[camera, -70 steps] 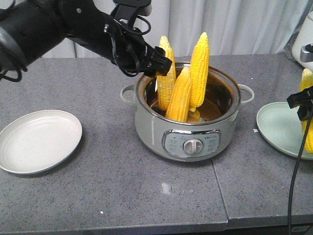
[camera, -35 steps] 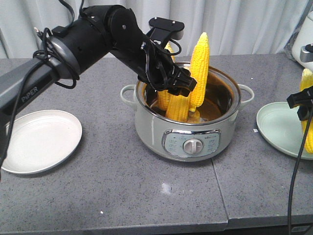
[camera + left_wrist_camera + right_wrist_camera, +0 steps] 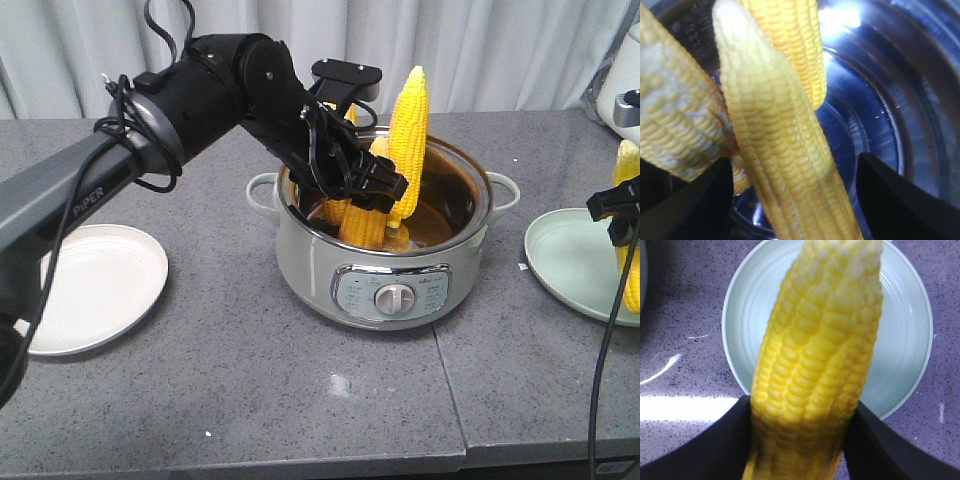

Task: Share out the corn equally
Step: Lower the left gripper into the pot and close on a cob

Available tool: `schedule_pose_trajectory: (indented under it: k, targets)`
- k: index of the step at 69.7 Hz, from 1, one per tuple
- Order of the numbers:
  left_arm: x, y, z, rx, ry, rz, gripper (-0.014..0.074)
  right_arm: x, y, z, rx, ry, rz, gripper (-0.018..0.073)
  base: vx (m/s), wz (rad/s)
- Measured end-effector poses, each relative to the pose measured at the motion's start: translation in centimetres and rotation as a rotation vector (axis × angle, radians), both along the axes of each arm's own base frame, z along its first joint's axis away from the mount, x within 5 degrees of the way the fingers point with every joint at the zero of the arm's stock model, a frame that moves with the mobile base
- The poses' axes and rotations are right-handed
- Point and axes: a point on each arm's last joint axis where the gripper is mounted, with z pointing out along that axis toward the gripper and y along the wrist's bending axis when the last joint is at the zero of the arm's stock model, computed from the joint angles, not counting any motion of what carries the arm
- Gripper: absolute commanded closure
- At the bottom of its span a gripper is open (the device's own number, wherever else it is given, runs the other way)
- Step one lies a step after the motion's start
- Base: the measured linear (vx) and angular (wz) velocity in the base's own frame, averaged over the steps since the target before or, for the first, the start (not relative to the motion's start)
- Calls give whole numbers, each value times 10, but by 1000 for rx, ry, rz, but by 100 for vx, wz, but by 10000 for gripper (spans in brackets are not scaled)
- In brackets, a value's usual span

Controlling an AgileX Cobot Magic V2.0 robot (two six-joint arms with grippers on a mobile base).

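Inside the multicooker pot [image 3: 455,215], the left gripper [image 3: 380,186] stands wide, its fingers [image 3: 695,200] straddling one leaning corn cob [image 3: 785,165] among three. The right gripper [image 3: 802,407] clamps a fourth cob [image 3: 820,330] above the pale green plate [image 3: 905,340].

This looks like a kitchen corner staged in a robot lab. The kitchen side shows in a grey speckled stone desk [image 3: 250,350], an electric pot [image 3: 300,260] with a dial and control panel, corn [image 3: 408,130] standing in it, a white plate [image 3: 90,290], a green plate [image 3: 565,260] and a white appliance [image 3: 622,70]. The lab side shows in a black arm [image 3: 200,90] marked PiPER, loose cables [image 3: 597,395] and a plain curtain [image 3: 500,50] behind.
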Motion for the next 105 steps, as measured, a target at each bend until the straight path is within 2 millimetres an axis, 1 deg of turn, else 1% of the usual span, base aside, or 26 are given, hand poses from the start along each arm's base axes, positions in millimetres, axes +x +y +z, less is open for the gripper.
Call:
schedule_pose_trajectory:
  k: [15, 29, 38, 44, 52, 74, 81, 90, 105]
  targets:
    - [-1, -11, -16, 12, 32, -5, 41, 0, 0, 0, 0, 0, 0, 392, 0, 0]
    - [0, -13, -19, -2, 48, 25, 39, 0, 0, 0, 0, 0, 0, 392, 0, 0]
    - [1, -13, -21, -7, 57, 50, 55, 0, 0, 0, 0, 0, 0, 392, 0, 0]
    - [1, -12, -21, -2, 56, 57, 83, 0, 0, 0, 0, 0, 0, 392, 0, 0]
    - [2, -12, -21, 1, 59, 65, 143, 0, 0, 0, 0, 0, 0, 392, 0, 0]
    - [2, -12, -23, 3, 71, 79, 355, 0, 0, 0, 0, 0, 0, 392, 0, 0]
    - [2, -12, -22, 2, 71, 82, 403, 0, 0, 0, 0, 0, 0, 392, 0, 0]
    - [2, -12, -22, 1, 71, 82, 438, 0, 0, 0, 0, 0, 0, 392, 0, 0]
    - [3, -12, -22, -5, 66, 86, 442, 0, 0, 0, 0, 0, 0, 392, 0, 0]
